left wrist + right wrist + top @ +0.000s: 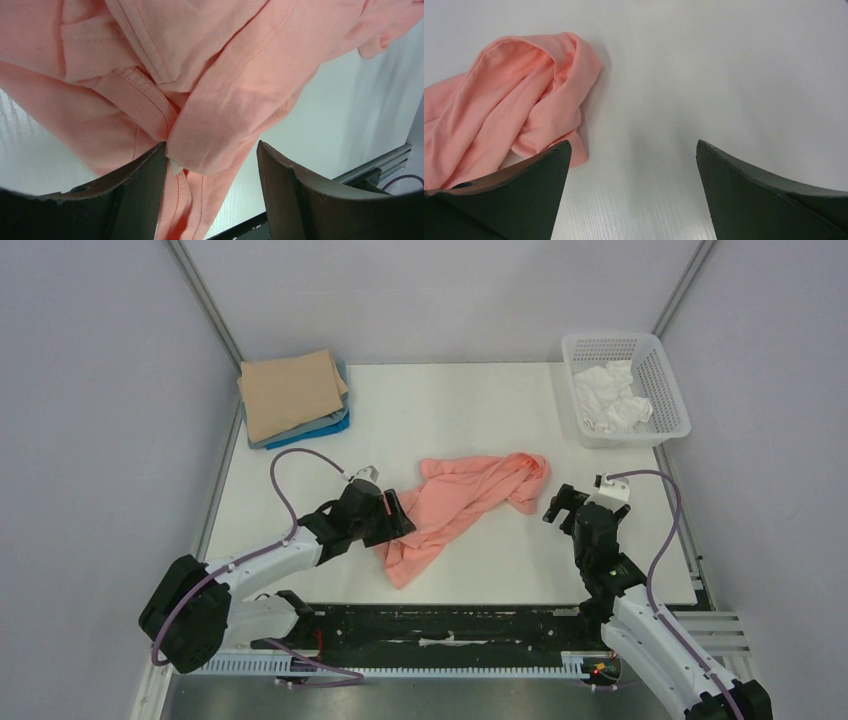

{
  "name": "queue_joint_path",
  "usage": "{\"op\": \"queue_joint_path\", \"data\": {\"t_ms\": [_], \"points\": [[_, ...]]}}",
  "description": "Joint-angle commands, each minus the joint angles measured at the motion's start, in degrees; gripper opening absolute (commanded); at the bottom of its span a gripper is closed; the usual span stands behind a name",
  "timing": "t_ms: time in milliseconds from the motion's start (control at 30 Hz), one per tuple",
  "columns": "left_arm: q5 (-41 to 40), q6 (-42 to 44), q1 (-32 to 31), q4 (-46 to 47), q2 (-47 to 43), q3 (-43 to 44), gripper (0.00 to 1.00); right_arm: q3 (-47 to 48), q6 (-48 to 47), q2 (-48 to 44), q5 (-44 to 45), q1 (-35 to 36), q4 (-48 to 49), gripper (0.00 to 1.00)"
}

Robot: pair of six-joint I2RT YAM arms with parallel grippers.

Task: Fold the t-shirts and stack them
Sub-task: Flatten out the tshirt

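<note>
While the salmon-pink t-shirt (460, 505) lay crumpled on the desk (470, 410), its long axis ran diagonally from near left to far right, between my two arms. My left pincer (398, 515) sat at the near-left end, jaws apart about a fold of hem, not yet clamped by my judgement; my right pincer (560, 502), jaws wide and empty, stood just right of the far end. The left arm was thus nearer the cloth, the folded stack (292, 392) lying at the far-left corner.

Lower folded tees (312, 431) mostly hidden under tan tee (290, 392).
</note>
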Motion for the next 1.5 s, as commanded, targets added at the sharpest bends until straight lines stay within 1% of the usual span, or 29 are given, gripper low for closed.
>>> {"op": "queue_joint_path", "data": {"t_ms": [0,67,167,300,400,467,533,600,700,800,867,900,1000,1067,1133,1333,1467], "points": [[-0.59,1.28,-0.49,2.31,3.85,3.05,0.66,-0.45,0.06,-0.49,1.35,-0.14,0.80,0.98],[-0.70,1.94,-0.76,2.48,4.78,3.63,0.64,-0.39,0.01,-0.40,1.39,-0.07,0.80,0.98],[-4.42,2.83,-1.05,-1.30,4.40,5.23,0.64,-0.38,-0.01,-0.35,1.39,-0.06,0.81,0.98],[-12.36,3.18,-1.10,-11.05,0.42,7.56,0.65,-0.30,-0.11,-0.75,1.15,-0.06,0.79,0.98],[-14.39,3.24,-1.05,-12.83,-2.61,7.03,0.66,-0.55,0.05,-0.91,1.44,-0.07,0.69,0.98],[-13.77,3.60,-1.05,-12.39,-3.62,7.02,0.66,-0.40,0.27,-0.93,1.54,-0.13,0.55,0.98],[-11.21,4.12,-1.05,-9.73,-3.32,6.66,0.66,-0.49,0.36,-0.91,1.58,-0.11,0.59,0.98],[-8.36,4.61,-1.07,-6.71,-1.71,6.17,0.66,-0.50,0.34,-0.89,1.71,-0.07,0.63,0.98],[-6.28,4.77,-1.07,-4.35,2.23,6.57,0.66,-0.56,0.35,-0.67,1.78,-0.09,0.59,0.98],[-4.52,5.14,-1.05,-2.24,5.30,7.01,0.64,-0.56,0.29,-0.40,1.90,-0.09,0.60,0.98],[-3.65,5.14,-1.05,-0.70,6.51,6.82,0.60,-0.62,0.24,-0.20,1.87,-0.06,0.65,0.98],[-2.81,5.22,-1.05,0.29,6.79,6.75,0.57,-0.65,0.19,-0.19,1.98,-0.11,0.67,0.98],[-0.74,5.24,-1.05,3.05,7.28,6.17,0.55,-0.61,0.14,-0.05,2.01,-0.05,0.76,0.98],[-0.25,5.35,-1.14,3.99,7.40,6.18,0.52,-0.67,0.11,0.04,2.03,-0.11,0.96,0.98],[-0.25,5.66,-1.14,4.12,7.30,6.22,0.52,-0.69,0.07,0.12,2.13,-0.10,1.07,0.98],[3.32,7.30,-1.66,5.59,7.01,6.46,0.51,-0.78,0.11,0.79,2.20,-0.06,1.42,0.98],[4.38,8.29,-2.18,6.34,9.28,7.74,0.51,-0.71,0.02,1.14,2.21,-0.08,1.51,0.98]]}}
